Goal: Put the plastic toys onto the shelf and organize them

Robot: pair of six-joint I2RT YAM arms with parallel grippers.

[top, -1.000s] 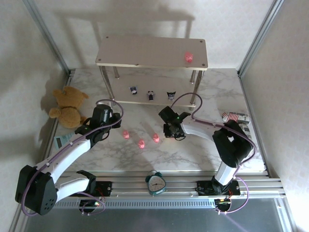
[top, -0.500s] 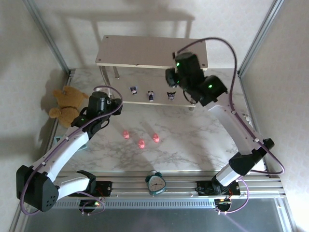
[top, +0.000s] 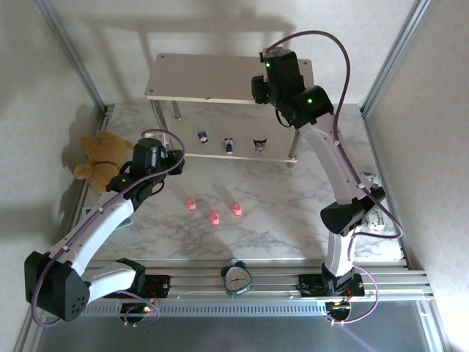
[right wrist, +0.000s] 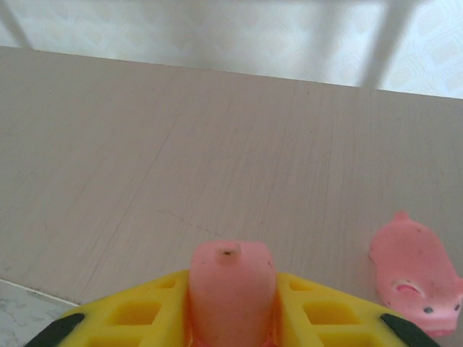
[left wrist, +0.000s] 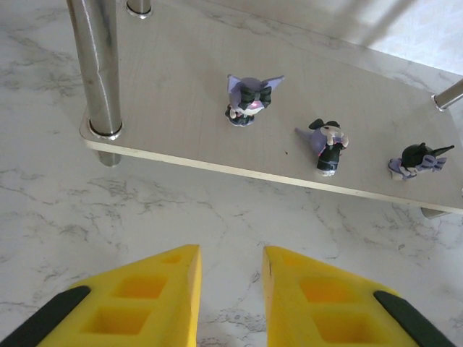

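Observation:
The shelf point(top: 212, 77) stands at the back of the marble table. My right gripper point(right wrist: 233, 280) is shut on a pink pig toy point(right wrist: 231, 256) just over the top board point(right wrist: 181, 144); in the top view it hangs at that board's right end point(top: 268, 86). Another pink pig point(right wrist: 417, 271) lies on the board to its right. Three purple-and-white figurines point(left wrist: 247, 101) point(left wrist: 327, 144) point(left wrist: 417, 160) stand in a row on the lower board point(top: 242, 150). Three pink pigs point(top: 191, 204) point(top: 215, 218) point(top: 237, 209) lie on the table. My left gripper point(left wrist: 230, 285) is open over bare marble before the lower board.
A brown teddy bear point(top: 102, 161) sits at the table's left edge. A teal alarm clock point(top: 236, 277) stands at the near rail between the arm bases. A silver shelf leg point(left wrist: 101, 72) rises just ahead and left of my left gripper. Metal frame posts point(top: 69, 51) flank the table.
My right arm has lifted a pink pig from the table up to the top board's right end, covering the pig there in the top view. The left arm rose slightly.

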